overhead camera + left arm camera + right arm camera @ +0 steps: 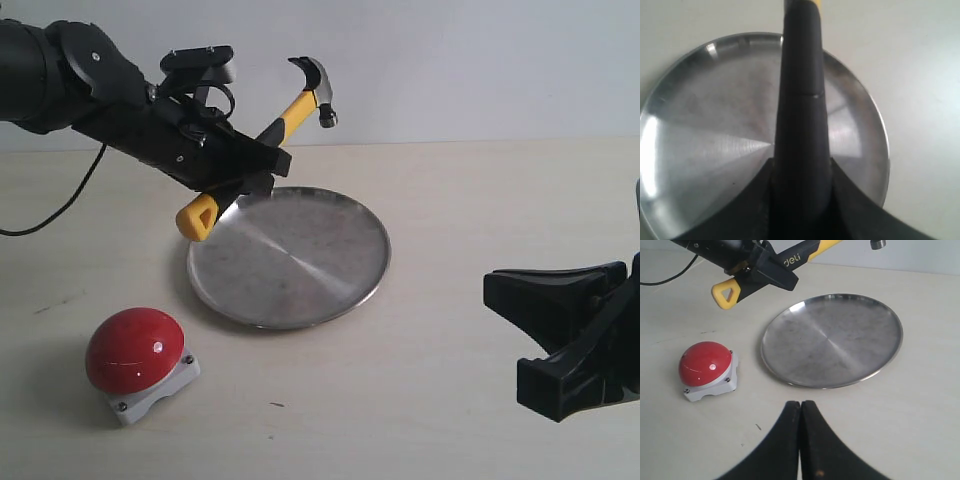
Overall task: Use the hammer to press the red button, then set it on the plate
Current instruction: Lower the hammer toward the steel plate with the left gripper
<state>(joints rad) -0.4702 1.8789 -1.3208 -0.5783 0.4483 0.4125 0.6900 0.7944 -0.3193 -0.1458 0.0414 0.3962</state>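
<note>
My left gripper (250, 170) is shut on the hammer (290, 110), which has a yellow-and-black handle and a steel head raised toward the back. It hangs in the air over the left back part of the steel plate (330, 290). In the left wrist view the black handle (801, 100) runs across the plate (705, 150) below. The red button (133, 350) on its grey base sits at the front left, apart from the plate. My right gripper (800, 405) is shut and empty, high at the right; the right wrist view shows the button (705, 363), the plate (865, 370) and the hammer (790, 262).
A black cable (60, 205) trails from the left arm across the table at the left. The pale wall stands behind the table's back edge.
</note>
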